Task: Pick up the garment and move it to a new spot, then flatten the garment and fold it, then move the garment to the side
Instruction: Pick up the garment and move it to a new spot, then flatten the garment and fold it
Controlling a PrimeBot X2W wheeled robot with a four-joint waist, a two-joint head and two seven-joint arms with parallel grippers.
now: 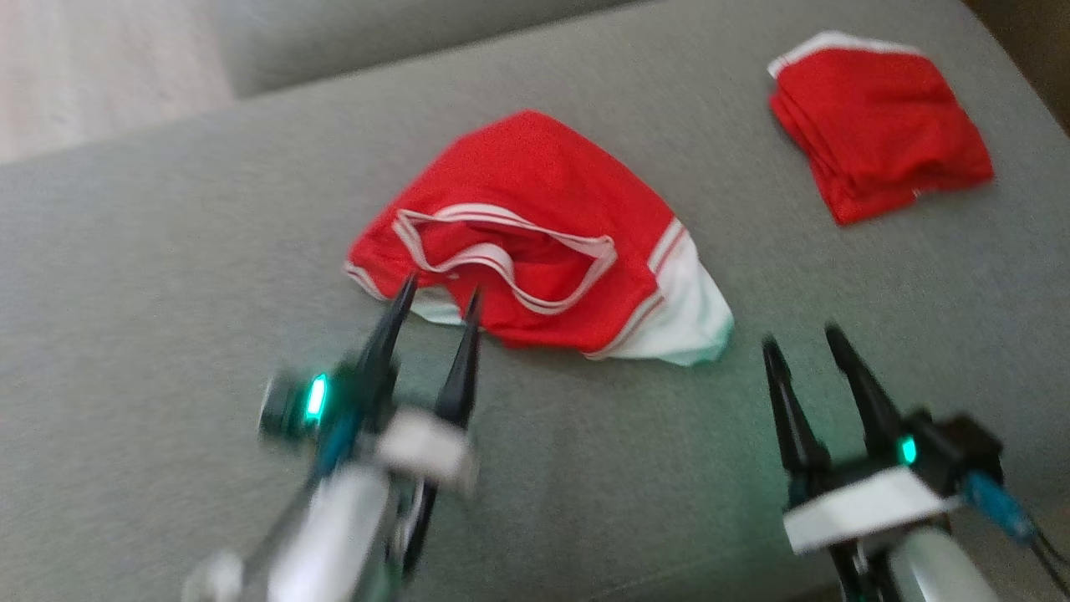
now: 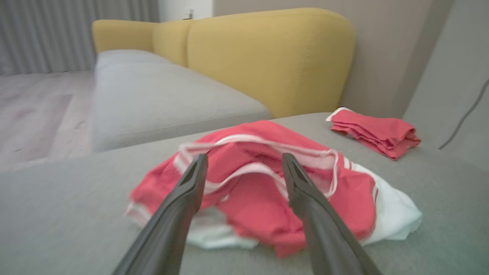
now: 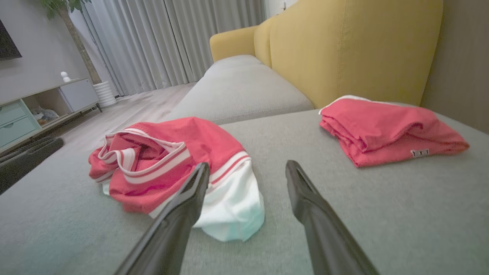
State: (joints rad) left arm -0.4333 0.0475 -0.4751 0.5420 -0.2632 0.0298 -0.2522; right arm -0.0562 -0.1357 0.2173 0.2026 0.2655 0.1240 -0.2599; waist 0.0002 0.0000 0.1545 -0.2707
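Note:
The garment (image 1: pixel 543 234) is a red jersey with white trim, lying crumpled in the middle of the grey cushion (image 1: pixel 167 276). It shows in the left wrist view as the garment (image 2: pixel 267 191) and in the right wrist view as the garment (image 3: pixel 164 160). My left gripper (image 1: pixel 440 297) stands open at the garment's near left edge, its tips just over the white hem, nothing held. In its own view the left gripper (image 2: pixel 244 162) frames the collar. My right gripper (image 1: pixel 802 339) is open over bare cushion, to the right of the garment; right gripper (image 3: pixel 248 172).
A second red garment (image 1: pixel 878 125), folded, lies at the far right of the cushion, also seen as the folded garment (image 3: pixel 386 130). A yellow sofa back (image 2: pixel 267 57) rises behind. Wooden floor (image 1: pixel 84 67) lies beyond the cushion's left edge.

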